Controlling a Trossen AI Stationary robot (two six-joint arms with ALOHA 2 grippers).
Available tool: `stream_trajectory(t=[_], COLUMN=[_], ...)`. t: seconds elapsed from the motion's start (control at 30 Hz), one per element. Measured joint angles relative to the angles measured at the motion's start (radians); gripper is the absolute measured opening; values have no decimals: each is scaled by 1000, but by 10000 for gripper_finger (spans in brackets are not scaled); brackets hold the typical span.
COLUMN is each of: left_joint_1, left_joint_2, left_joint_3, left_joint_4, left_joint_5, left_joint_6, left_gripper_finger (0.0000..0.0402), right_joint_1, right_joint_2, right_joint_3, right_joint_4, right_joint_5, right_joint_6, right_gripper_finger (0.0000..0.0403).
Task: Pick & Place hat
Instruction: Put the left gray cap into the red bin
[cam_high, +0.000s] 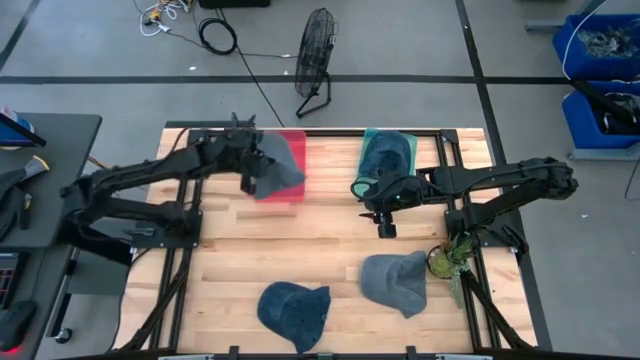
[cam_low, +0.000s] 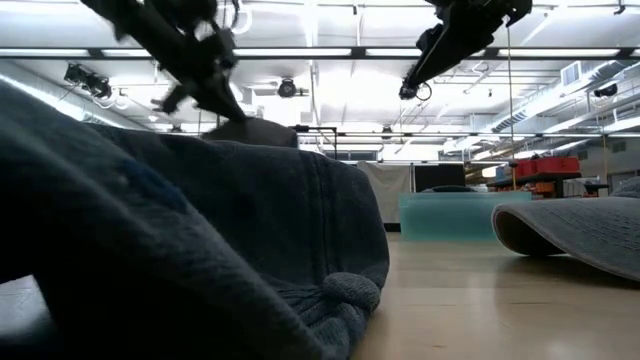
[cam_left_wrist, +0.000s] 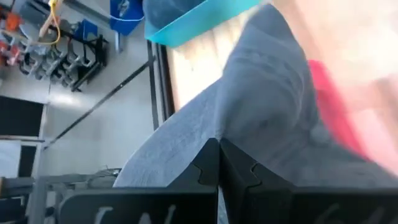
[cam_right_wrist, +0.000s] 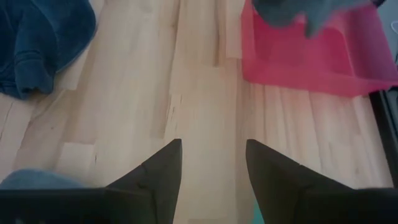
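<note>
My left gripper (cam_high: 252, 176) (cam_left_wrist: 219, 163) is shut on a grey hat (cam_high: 281, 170) over the pink bin (cam_high: 292, 140) at the table's far side. The right wrist view shows that hat (cam_right_wrist: 298, 14) above the bin (cam_right_wrist: 311, 62). My right gripper (cam_high: 386, 226) (cam_right_wrist: 213, 165) is open over bare wood near the table's middle and touches nothing. A dark blue hat (cam_high: 384, 158) lies in the teal bin (cam_high: 405, 136). Another dark blue hat (cam_high: 295, 312) and a second grey hat (cam_high: 397, 281) lie on the table's near part. My left gripper pinches the grey hat between its two shut fingers (cam_left_wrist: 199, 177), on a stretch of cloth (cam_left_wrist: 217, 127) right at the fingertips; which part of the hat this is I cannot tell. The hat spreads beyond the fingers over the pink bin. Whether it touches the bin I cannot tell.
The dark blue hat (cam_low: 200, 250) fills the foreground of the low view, with the grey hat (cam_low: 590, 230) to its right. A small green plant (cam_high: 450, 260) sits at the table's right edge. Bare wood (cam_high: 330, 235) lies between the bins and the near hats.
</note>
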Motion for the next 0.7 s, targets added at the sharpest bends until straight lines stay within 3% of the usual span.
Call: stream_trajectory(t=[0.1, 0.23, 0.33, 0.47, 0.63, 0.7], left_joint_1=[65, 115, 147, 171, 174, 173], left_joint_2=[90, 193, 243, 263, 233, 220], left_joint_3=[0, 0, 0, 0, 0, 0], left_joint_4=[95, 136, 131, 118, 110, 110], left_joint_5=[73, 79, 77, 67, 65, 64], left_joint_6=[131, 332, 353, 375, 593, 612], left_gripper_finger=[2, 2, 2, 2, 2, 2], right_joint_1=[0, 0, 0, 0, 0, 0], right_joint_2=[0, 0, 0, 0, 0, 0], right_joint_3=[0, 0, 0, -3, -57, -89], right_joint_4=[5, 5, 4, 5, 38, 53], right_joint_5=[-1, -1, -1, -1, -1, -1], right_joint_6=[-20, -10, 18, 18, -23, -39], right_gripper_finger=[182, 182, 182, 182, 182, 182])
